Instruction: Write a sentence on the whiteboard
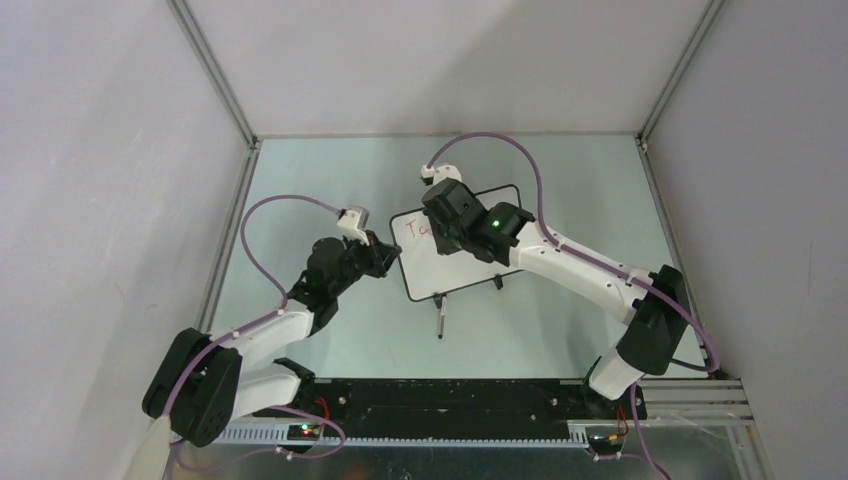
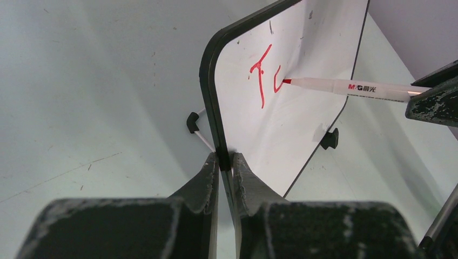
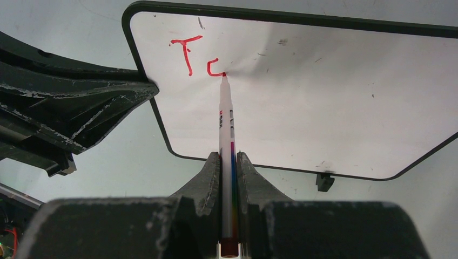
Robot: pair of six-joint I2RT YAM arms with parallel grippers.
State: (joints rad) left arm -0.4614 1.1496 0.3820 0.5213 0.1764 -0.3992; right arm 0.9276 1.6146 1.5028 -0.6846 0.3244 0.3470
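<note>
The whiteboard (image 1: 450, 272) stands tilted near the table's middle, white face in a thin black frame. My left gripper (image 1: 392, 256) is shut on its left frame edge, the jaws (image 2: 226, 157) pinching the black rim. My right gripper (image 3: 229, 157) is shut on a white marker (image 3: 225, 118) with a red tip. The tip touches the whiteboard (image 3: 324, 97) near its upper left corner. The sentence (image 3: 197, 56) stands as a red "T" and a part-drawn second letter. In the left wrist view the marker (image 2: 351, 88) meets that red writing (image 2: 263, 75) on the whiteboard (image 2: 313, 48).
A small dark pen-like piece (image 1: 439, 322) lies on the table in front of the board. A black foot (image 3: 324, 181) props the board's lower edge. Pale enclosure walls close in the table on the left, right and back.
</note>
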